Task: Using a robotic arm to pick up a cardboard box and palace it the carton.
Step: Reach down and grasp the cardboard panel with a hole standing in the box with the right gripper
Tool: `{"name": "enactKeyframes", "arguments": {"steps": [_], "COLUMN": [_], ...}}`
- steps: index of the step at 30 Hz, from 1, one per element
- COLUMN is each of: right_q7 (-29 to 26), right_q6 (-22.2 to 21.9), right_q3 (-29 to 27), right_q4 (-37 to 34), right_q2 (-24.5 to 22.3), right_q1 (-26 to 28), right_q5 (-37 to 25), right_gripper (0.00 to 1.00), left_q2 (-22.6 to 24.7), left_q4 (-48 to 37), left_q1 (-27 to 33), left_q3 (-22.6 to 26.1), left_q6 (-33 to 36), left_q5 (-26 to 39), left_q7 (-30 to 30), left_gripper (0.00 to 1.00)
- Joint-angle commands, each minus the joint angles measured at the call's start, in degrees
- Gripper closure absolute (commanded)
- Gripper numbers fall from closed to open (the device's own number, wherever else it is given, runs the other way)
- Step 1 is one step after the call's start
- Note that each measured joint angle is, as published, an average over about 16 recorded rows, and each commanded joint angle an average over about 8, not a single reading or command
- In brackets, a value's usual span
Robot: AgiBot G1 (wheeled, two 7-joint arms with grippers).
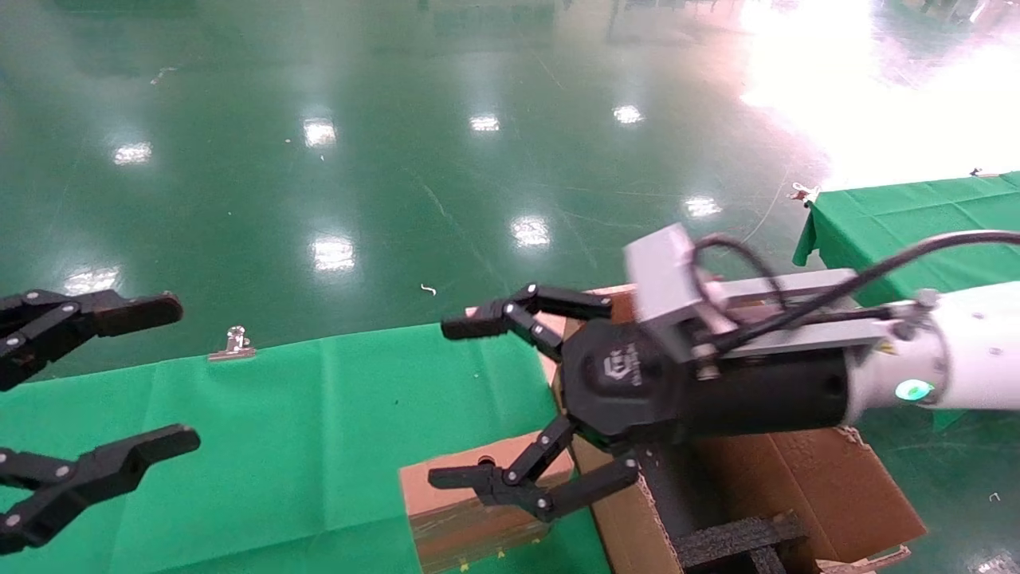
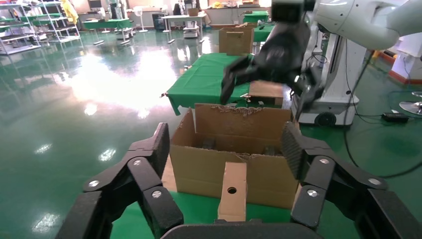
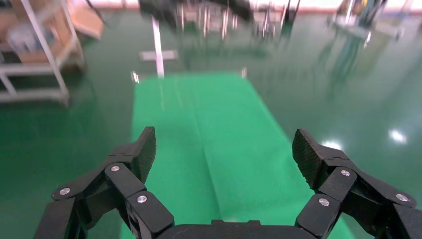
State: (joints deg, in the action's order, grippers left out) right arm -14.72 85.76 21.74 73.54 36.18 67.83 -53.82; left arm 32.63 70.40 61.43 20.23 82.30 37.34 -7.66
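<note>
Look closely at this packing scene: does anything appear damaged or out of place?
Yes. The carton has a ragged, torn top edge on its rear flap. The cardboard box stands on edge against the carton's outside wall, not inside it. Both hands are open and empty.

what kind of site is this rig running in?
Probably a factory-style hall used as a robot test floor: a wide glossy green floor, several green-draped tables, metal shelving racks along the wall, and a torn carton as a work prop.
</note>
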Motion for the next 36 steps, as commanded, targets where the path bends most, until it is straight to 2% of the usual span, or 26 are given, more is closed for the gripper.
{"name": "enactKeyframes", "arguments": {"steps": [1, 8, 14, 21, 28, 29, 36], "right_q7": [-1.3, -3.0, -2.7, -1.6, 0.0, 0.3, 1.9], "right_q6": [0.0, 3.0, 4.6, 4.9, 5.2, 5.2, 4.9], "right_q3": [1.6, 8.9, 16.1, 24.1, 32.5, 33.7, 40.1], "right_q4": [0.2, -2.4, -4.7, -8.2, -11.1, -11.4, -13.5], "right_q2": [0.1, 5.1, 10.3, 14.5, 17.3, 17.6, 19.4], "right_q1": [1.9, 9.9, 15.7, 21.6, 26.9, 27.6, 30.9], "right_q5": [-3.4, -16.9, -26.0, -32.3, -35.3, -35.5, -35.4], "right_gripper": [0.0, 0.0, 0.0, 0.0, 0.0, 0.0, 0.0], "left_q2": [0.0, 0.0, 0.0, 0.0, 0.0, 0.0, 0.0], "left_q4": [0.0, 0.0, 0.0, 0.0, 0.0, 0.0, 0.0], "left_q1": [0.0, 0.0, 0.0, 0.0, 0.0, 0.0, 0.0], "left_q3": [0.0, 0.0, 0.0, 0.0, 0.0, 0.0, 0.0], "left_q6": [0.0, 0.0, 0.0, 0.0, 0.0, 0.0, 0.0], "left_q5": [0.0, 0.0, 0.0, 0.0, 0.0, 0.0, 0.0], "left_q7": [0.0, 0.0, 0.0, 0.0, 0.0, 0.0, 0.0], "left_gripper": [1.0, 1.0, 1.0, 1.0, 0.98, 0.88, 0.03]}}
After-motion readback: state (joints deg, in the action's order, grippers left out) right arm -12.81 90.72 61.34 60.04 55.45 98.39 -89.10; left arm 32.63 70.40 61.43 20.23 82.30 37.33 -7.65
